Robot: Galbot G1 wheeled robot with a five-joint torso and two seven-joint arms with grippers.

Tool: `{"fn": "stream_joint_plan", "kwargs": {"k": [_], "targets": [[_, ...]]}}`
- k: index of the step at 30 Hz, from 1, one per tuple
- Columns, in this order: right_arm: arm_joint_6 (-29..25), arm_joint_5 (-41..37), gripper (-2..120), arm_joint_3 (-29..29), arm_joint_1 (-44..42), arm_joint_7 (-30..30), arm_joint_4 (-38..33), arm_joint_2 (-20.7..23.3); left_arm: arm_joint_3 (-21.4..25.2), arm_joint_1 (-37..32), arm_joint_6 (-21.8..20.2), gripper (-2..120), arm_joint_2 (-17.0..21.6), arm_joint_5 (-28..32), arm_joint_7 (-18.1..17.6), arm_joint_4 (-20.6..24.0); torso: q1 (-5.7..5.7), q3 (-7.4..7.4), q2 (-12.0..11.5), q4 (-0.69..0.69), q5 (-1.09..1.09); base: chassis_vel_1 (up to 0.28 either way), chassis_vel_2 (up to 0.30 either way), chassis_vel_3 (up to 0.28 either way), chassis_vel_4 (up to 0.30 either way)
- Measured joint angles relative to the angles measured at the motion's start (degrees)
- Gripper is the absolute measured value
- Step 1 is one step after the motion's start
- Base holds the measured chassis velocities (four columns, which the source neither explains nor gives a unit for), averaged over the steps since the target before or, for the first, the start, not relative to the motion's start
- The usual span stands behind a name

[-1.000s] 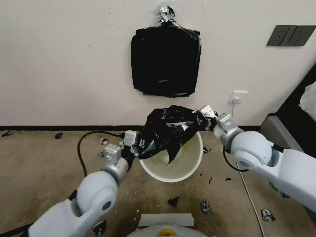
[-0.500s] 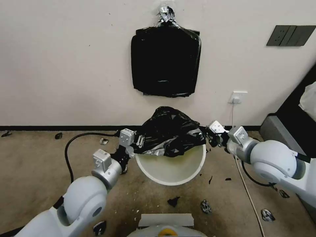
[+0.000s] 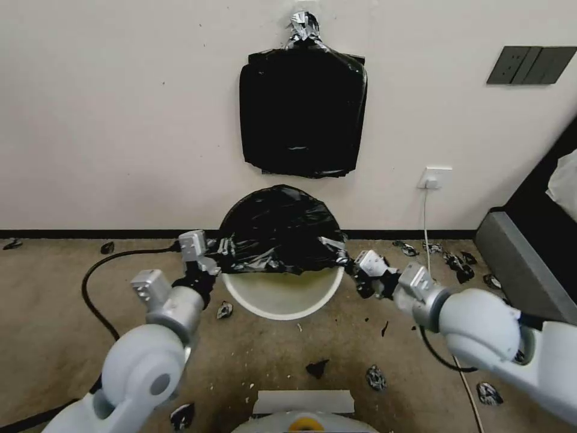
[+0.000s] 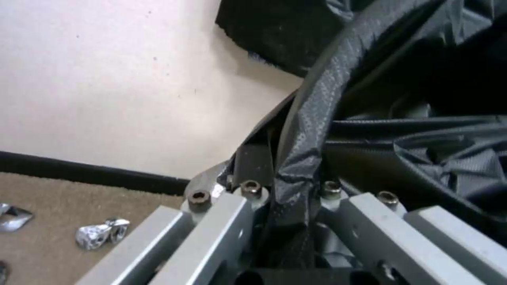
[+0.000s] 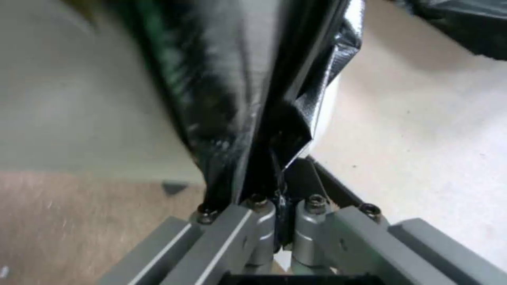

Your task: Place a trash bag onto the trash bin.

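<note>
The trash bag [image 3: 279, 231] is a glossy black film stretched into a taut dome between my two grippers. It covers the far part of the trash bin [image 3: 270, 313], a round cream-white bucket on the carpet whose near rim and inside still show. My left gripper [image 3: 207, 261] is shut on the bag's left edge, beside the bin's left rim. My right gripper [image 3: 351, 269] is shut on the right edge, by the bin's right rim. In the left wrist view the film [image 4: 290, 186] is pinched between the fingers, and the right wrist view shows the film [image 5: 280, 182] clamped the same way.
A thick bundle of black bags [image 3: 302, 114] hangs on the wall behind. A black cable [image 3: 96, 282] loops over the carpet at left. A wall outlet [image 3: 434, 177] drops a cord at right, near dark furniture [image 3: 523, 252]. Small black scraps [image 3: 317, 367] litter the floor.
Both grippers moved apart, the left one up and the right one down, pulling the crumpled bag into a wide taut dome over the bin. The bin has shifted left.
</note>
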State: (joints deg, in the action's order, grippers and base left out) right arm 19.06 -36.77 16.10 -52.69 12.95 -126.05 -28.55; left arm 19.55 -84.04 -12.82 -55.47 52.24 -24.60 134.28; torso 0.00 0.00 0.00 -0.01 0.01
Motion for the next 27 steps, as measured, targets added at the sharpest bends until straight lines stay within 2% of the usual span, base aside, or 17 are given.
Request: {"fn": "stream_joint_plan", "kwargs": {"k": [4, 7, 8, 11, 12, 14, 17, 19, 20, 23, 24, 26, 27], "targets": [[-2.6, -0.1, 2, -0.5, -0.4, 3.3, 1.0, -2.3, 0.3, -1.2, -1.7, 4, 0.7, -0.4, 0.0, 0.6, 0.0, 0.0, 0.0, 0.01, -0.02, 0.0, 0.0, 0.0, 0.0], [-5.7, -1.9, 18, -2.2, -1.6, 6.3, 1.5, -4.1, 0.7, -2.2, -3.4, 4, 0.6, -0.2, 0.0, 1.0, 0.0, 0.0, 0.0, 0.01, -0.02, 0.0, 0.0, 0.0, 0.0], [-5.7, -1.9, 18, -2.2, -1.6, 6.3, 1.5, -4.1, 0.7, -2.2, -3.4, 4, 0.6, -0.2, 0.0, 1.0, 0.0, 0.0, 0.0, 0.01, -0.02, 0.0, 0.0, 0.0, 0.0], [-6.9, -4.6, 32, -4.6, -3.7, 8.5, 0.7, -5.2, 0.6, -2.9, -4.7, 4, 0.4, -0.1, 0.0, 1.0, 0.0, 0.0, 0.0, 0.01, -0.02, 0.0, 0.0, 0.0, 0.0], [-6.9, -4.6, 32, -4.6, -3.7, 8.5, 0.7, -5.2, 0.6, -2.9, -4.7, 4, 0.4, -0.1, 0.0, 1.0, 0.0, 0.0, 0.0, 0.01, -0.02, 0.0, 0.0, 0.0, 0.0], [-7.1, -8.1, 43, -7.0, -5.5, 9.4, -0.3, -5.3, 0.7, -3.0, -5.1, 4, 0.3, 0.0, -0.2, 1.0, 0.0, 0.0, 0.0, 0.01, -0.02, 0.0, 0.0, 0.0, 0.0], [-7.2, -10.5, 50, -9.2, -7.0, 9.7, -0.9, -5.6, 1.0, -3.1, -5.3, 4, 0.3, 0.1, -0.4, 0.9, 0.0, 0.0, 0.0, 0.01, -0.02, 0.0, 0.0, 0.0, 0.0], [-7.5, -13.4, 62, -12.3, -8.7, 10.1, -1.5, -6.2, 1.2, -3.3, -5.5, 4, 0.3, 0.1, -0.5, 0.9, 0.0, 0.0, 0.0, 0.01, -0.01, 0.0, 0.0, 0.0, 0.0], [-7.5, -13.4, 62, -12.3, -8.7, 10.1, -1.5, -6.2, 1.2, -3.3, -5.5, 4, 0.3, 0.1, -0.5, 0.9, 0.0, 0.0, 0.0, 0.01, -0.01, 0.0, 0.0, 0.0, 0.0], [-7.4, -17.4, 75, -16.7, -10.8, 10.1, -2.1, -6.5, 1.9, -3.9, -5.6, 4, 0.3, 0.1, -0.5, 0.8, 0.0, 0.0, 0.0, 0.01, -0.02, 0.0, 0.0, 0.0, 0.0], [-7.4, -17.4, 75, -16.7, -10.8, 10.1, -2.1, -6.5, 1.9, -3.9, -5.6, 4, 0.3, 0.1, -0.5, 0.8, 0.0, 0.0, 0.0, 0.01, -0.02, 0.0, 0.0, 0.0, 0.0], [-7.1, -18.0, 87, -19.6, -12.7, 8.1, -2.2, -5.6, 2.5, -4.2, -5.6, 4, 0.4, 0.1, -0.6, 0.7, 0.0, 0.0, 0.0, 0.01, -0.01, 0.0, 0.0, 0.0, 0.0], [-7.1, -18.0, 87, -19.6, -12.7, 8.1, -2.2, -5.6, 2.5, -4.2, -5.6, 4, 0.4, 0.1, -0.6, 0.7, 0.0, 0.0, 0.0, 0.01, -0.01, 0.0, 0.0, 0.0, 0.0]]}}
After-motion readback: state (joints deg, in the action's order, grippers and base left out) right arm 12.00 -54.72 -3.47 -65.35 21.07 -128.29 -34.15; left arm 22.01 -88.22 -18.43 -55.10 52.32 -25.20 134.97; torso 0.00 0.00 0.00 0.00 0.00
